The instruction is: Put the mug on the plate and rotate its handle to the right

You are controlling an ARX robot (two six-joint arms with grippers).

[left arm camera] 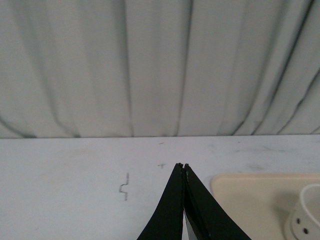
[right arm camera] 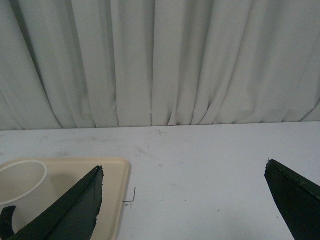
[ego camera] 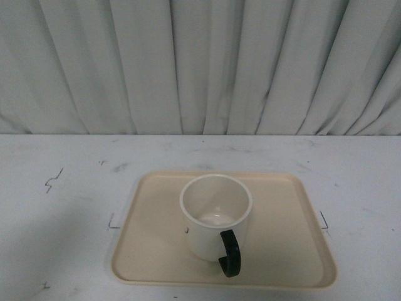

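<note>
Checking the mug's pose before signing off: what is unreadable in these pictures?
- Print on the mug: in the front view the mug's own curve hides all but a black speck.
- Left wrist view: the mug is cut by the picture's edge, and the handle is unseen there.
- Right wrist view: the handle is mostly cut by the edge, and a finger of the open right tool covers part of the plate.
- Both arms: outside the front view.

Dim, diffuse, cool light; soft shadow on table (ego camera: 56, 251) front-left; all views slightly soft, grainy.
</note>
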